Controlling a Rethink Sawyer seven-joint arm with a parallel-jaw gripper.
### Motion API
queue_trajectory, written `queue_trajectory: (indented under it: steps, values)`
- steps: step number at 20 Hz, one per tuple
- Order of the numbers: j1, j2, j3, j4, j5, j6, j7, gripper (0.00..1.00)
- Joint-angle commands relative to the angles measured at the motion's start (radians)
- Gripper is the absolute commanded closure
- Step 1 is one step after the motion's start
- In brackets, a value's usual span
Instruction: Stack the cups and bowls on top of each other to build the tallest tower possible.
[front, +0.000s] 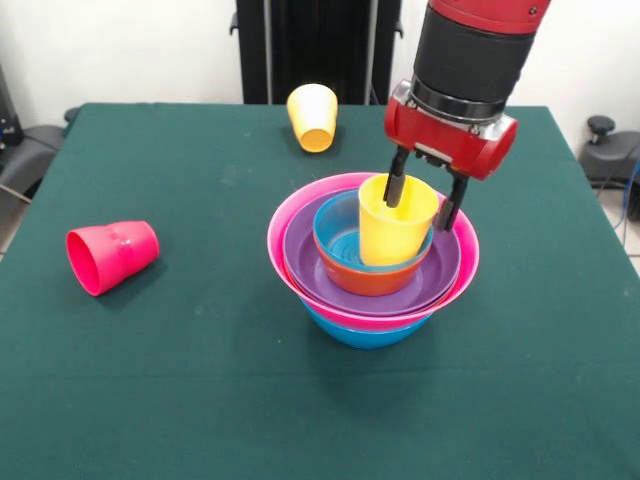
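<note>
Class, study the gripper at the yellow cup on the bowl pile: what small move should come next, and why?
Probably lift the already open fingers clear: the yellow cup already sits upright in the top bowl of the tower, with the gripper straddling its rim.

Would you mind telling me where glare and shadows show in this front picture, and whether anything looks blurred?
In the front view, pale glare streaks sit on the pink bowl rim and on the red-pink cup; a soft shadow lies on the green table under the tower and beside that cup; the gripper and the yellow cup it straddles look sharp, nothing clearly blurred.
</note>
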Motion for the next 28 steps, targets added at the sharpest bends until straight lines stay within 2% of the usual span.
queue_trajectory:
  steps: [1,5,8,13,16,20,28]
  values:
    - [-0.006,-0.055,0.057,-0.052,0.027,0.171,0.111,0.0]
    - [-0.015,-0.083,0.061,-0.084,0.027,0.235,0.093,0.0]
    - [-0.007,-0.112,0.063,-0.056,0.029,0.244,0.102,0.0]
    - [-0.002,-0.134,0.063,-0.008,0.032,0.203,0.116,0.0]
    - [-0.024,-0.137,0.077,0.001,0.033,0.192,0.083,0.0]
    - [-0.067,-0.129,0.097,-0.032,0.027,0.221,0.019,0.0]
    - [-0.148,-0.112,0.145,-0.052,-0.017,0.228,-0.103,0.0]
